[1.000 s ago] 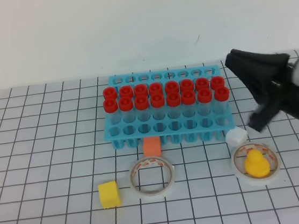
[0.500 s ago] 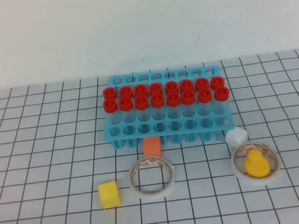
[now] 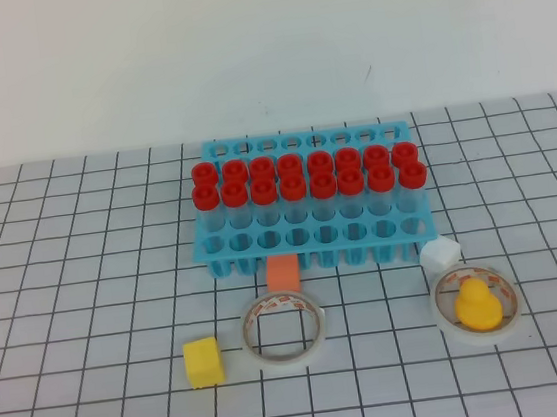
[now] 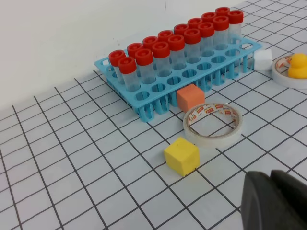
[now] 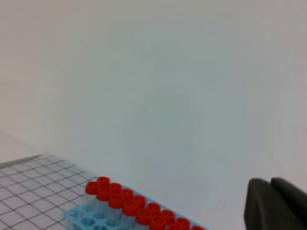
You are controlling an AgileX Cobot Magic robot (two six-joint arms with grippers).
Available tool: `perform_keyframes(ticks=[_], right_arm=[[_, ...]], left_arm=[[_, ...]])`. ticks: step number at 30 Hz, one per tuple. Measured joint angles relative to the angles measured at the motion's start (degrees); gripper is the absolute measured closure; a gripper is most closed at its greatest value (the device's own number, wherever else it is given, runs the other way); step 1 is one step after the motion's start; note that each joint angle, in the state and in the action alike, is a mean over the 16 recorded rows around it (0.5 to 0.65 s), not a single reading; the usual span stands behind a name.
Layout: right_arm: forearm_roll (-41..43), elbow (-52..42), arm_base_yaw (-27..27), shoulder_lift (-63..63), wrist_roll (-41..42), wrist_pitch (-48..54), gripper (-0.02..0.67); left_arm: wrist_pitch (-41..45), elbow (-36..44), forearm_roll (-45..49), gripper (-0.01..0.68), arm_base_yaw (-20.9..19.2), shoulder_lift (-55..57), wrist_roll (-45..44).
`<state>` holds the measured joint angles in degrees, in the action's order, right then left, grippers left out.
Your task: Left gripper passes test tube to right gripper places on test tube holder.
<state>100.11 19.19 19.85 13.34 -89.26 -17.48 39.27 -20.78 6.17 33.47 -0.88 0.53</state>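
The light blue test tube holder (image 3: 312, 237) stands mid-table with two rows of red-capped test tubes (image 3: 307, 175) upright in it; I cannot tell the task's test tube from the others. No gripper shows in the exterior high view. In the left wrist view my left gripper (image 4: 271, 194) sits at the bottom right, shut and holding nothing, well short of the holder (image 4: 144, 103) and the tubes (image 4: 177, 48). The right wrist view has my right gripper (image 5: 271, 201) shut and bare, high up facing the wall, with the holder (image 5: 76, 216) and tubes (image 5: 129, 207) low in the picture.
An orange cube (image 3: 283, 272) touches the holder's front. A tape roll (image 3: 284, 329) and a yellow cube (image 3: 203, 362) lie nearer the front. At the right are a white cube (image 3: 442, 253) and a second tape roll (image 3: 441, 306) ringing a yellow duck (image 3: 478, 305).
The right gripper, at the right of the holder a second ago, has drawn back out of the exterior high view and has shut. The tubes and holder have not moved.
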Motion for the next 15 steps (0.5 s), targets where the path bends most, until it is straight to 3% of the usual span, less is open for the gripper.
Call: perform_keyframes(ticks=[9,15], right_arm=[[-0.61,-1.24,0.00,-2.26,1.11,4.86,0.649],[-12.50,-1.86,0.00,-2.26,14.33,6.62,0.650]], left_arm=[[0.00,0.00,0.00,0.674,0.00,0.00,0.00],[0.00,0.00,0.00,0.674,0.00,0.00,0.00]])
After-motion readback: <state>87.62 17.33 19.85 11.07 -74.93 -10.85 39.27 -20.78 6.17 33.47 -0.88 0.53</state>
